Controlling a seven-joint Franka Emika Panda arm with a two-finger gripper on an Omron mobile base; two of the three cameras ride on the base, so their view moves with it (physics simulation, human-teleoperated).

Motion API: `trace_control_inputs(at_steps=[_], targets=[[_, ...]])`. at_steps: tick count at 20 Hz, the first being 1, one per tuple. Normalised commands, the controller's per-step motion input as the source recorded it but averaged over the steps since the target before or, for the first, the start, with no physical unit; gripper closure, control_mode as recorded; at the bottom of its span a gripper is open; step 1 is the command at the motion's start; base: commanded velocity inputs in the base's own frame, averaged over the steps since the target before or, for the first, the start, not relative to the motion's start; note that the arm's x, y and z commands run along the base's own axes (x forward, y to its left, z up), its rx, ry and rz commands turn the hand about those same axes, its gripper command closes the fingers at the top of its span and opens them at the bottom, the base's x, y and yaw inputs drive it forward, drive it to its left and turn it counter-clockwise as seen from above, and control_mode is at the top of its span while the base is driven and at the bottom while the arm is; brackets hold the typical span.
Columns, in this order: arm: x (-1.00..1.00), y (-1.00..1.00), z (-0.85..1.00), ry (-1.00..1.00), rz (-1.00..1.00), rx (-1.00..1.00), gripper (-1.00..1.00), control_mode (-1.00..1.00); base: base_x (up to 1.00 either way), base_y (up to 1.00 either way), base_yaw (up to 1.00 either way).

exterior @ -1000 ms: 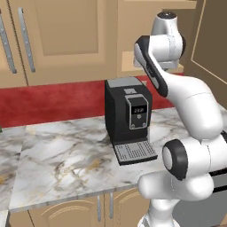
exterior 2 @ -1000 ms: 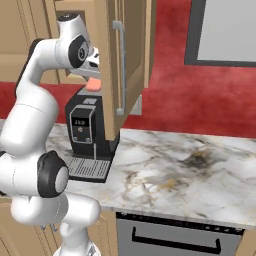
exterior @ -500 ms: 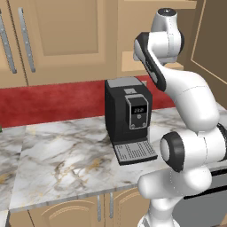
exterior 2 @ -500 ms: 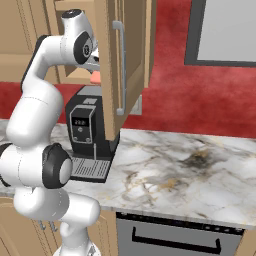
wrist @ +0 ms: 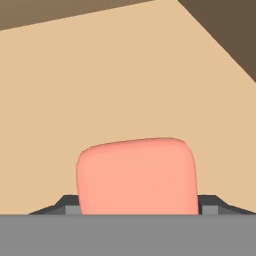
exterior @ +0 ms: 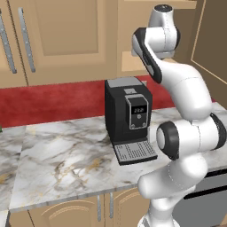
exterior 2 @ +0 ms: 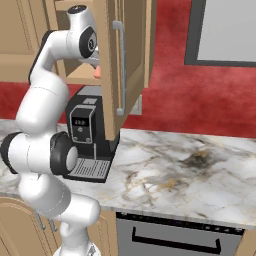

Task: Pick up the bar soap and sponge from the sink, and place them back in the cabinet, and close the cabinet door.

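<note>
The claw (wrist: 136, 209) is closed on the bar soap (wrist: 136, 176), partly spread to the block's width: in the hand view the salmon-pink block sits squarely between the two dark fingertips (wrist: 67, 204), one showing at each of its lower corners, and it covers the space between them. Beyond the soap lies the plain tan inside of the cabinet (wrist: 125, 80), with a darker brown edge across the top and the upper right corner of that view. Whether the soap already rests on the shelf or hangs just above it cannot be told.

In the right base view the bar soap (exterior 2: 97, 72) shows as a small pink patch at the end of the hand, just inside the open front of the cabinet (exterior 2: 75, 77) and right above its tan shelf. The cabinet door (exterior 2: 114, 65) stands swung open toward the camera, edge-on, its long silver bar handle running down its right face, and it hides part of the hand.

In the left base view the arm reaches up and back into the cabinet (exterior: 128, 62), with the wrist at the shelf's height.

Below the cabinet a black coffee machine (exterior: 127, 117) with a small display and a grey drip tray stands on the marble tabletop (exterior: 62, 164). A red wall runs behind it, and closed tan upper cabinets (exterior: 57, 40) hang to the left. A dark oven front (exterior 2: 175, 235) sits under the tabletop edge in the right base view.
</note>
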Motion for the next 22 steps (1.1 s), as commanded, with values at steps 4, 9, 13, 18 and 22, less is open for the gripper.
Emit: trace_control_inputs(at_steps=[4, 9, 13, 18, 22], targets=[[0.32, -0.05, 0.00, 0.00, 0.00, 0.00, 1.00, -1.00, 0.00, 0.00, 0.00], [0.27, -0.01, -0.04, -0.04, 0.01, 0.00, 1.00, -1.00, 0.00, 0.00, 0.00], [0.16, 0.00, -0.10, -0.06, 0.01, 0.00, 1.00, -1.00, 0.00, 0.00, 0.00], [0.09, 0.00, -0.20, -0.10, 0.00, 0.00, 1.00, -1.00, 0.00, 0.00, 0.00], [0.00, 0.00, -0.24, -0.15, 0.00, 0.00, 1.00, -1.00, 0.00, 0.00, 0.00]])
